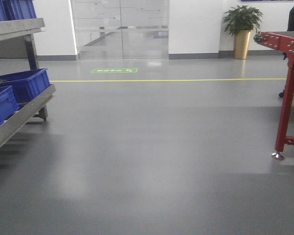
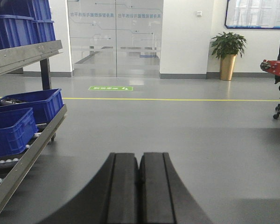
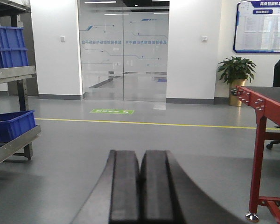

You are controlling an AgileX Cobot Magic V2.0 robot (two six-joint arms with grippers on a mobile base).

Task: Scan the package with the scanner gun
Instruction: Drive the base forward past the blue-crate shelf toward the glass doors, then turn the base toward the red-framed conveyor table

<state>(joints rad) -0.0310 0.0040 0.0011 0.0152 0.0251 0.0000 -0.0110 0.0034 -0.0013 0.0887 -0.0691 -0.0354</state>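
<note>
Left wrist view: left gripper point(image 2: 139, 161) has its pads pressed flat together with nothing between them. Same on the right gripper point(image 3: 141, 156), closed up and empty. Neither the package nor the scanner gun shows in any camera, so I'd call the step in hand locating them, with no part of the task done yet. To do that well: turn the base or the wrists slowly until both items are framed. Open the jaws before approaching the scanner gun, and plan the grasp on its handle so the head stays free to aim at the label. Room is an open hall with a smooth, glossy grey floor point(image 1: 152, 161). Yellow line point(image 1: 186, 80) across it, frosted glass doors point(image 3: 123, 51) behind, blue crates point(image 2: 11, 130) on a metal rack point(image 2: 25, 53) to the left. Red-framed table point(image 3: 261, 107) and potted plant point(image 1: 242, 29) sit to the right.
</note>
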